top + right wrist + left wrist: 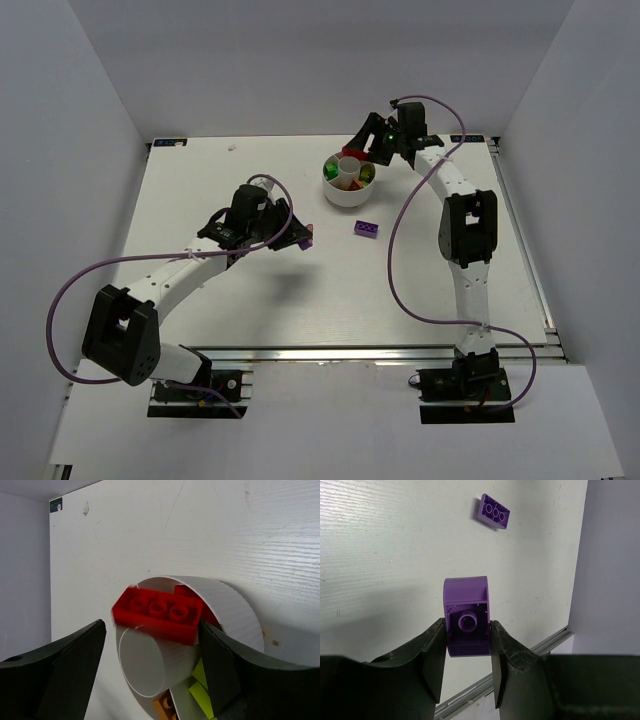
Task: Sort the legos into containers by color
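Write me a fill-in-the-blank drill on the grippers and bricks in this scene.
1. The left gripper is shut on a ___ brick.
2. The right gripper is over the dish, with a ___ brick between its fingers.
3. Exactly ___ loose brick lies on the table.
Missing words: purple; red; one.
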